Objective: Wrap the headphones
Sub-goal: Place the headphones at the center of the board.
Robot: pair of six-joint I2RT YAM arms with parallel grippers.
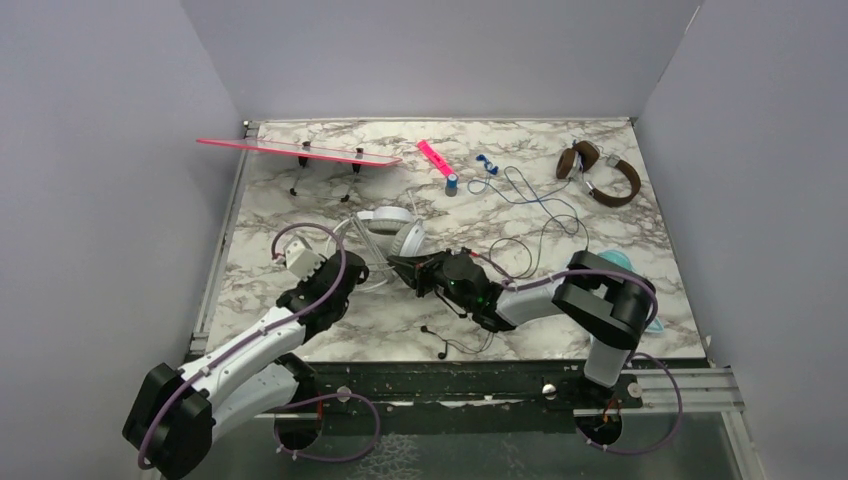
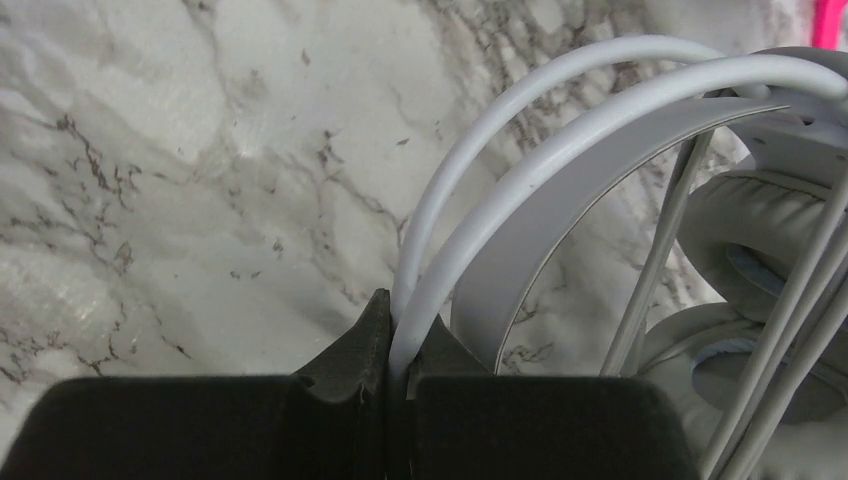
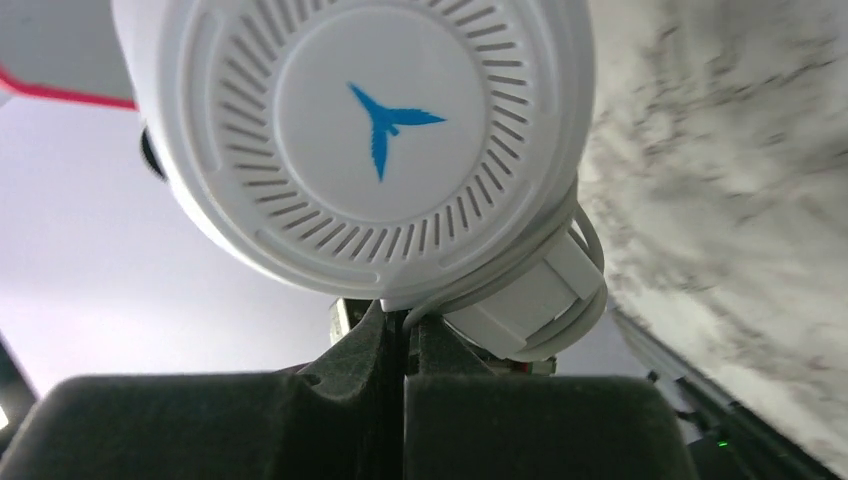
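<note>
the wrapping of the white-grey headphones (image 1: 388, 230) is the step in hand. they lie mid-counter (image 1: 285, 200), at the centre of the overhead view, with both arms on them. the left jaws are pinched shut on the two white tubes of the headband, which arch up. the right jaws are closed tight just under the ear cup (image 3: 380, 130) with the blue logo, nipping cord that loops round the cup's hinge block (image 3: 530, 300). the next move, i judge, calls for carrying the slack loop round the cups without letting the cord slip. the brown headphones (image 1: 600, 172) at upper right and the teal headphones (image 1: 625, 260) at the right, behind the right arm, lie unwrapped, cords loose.
</note>
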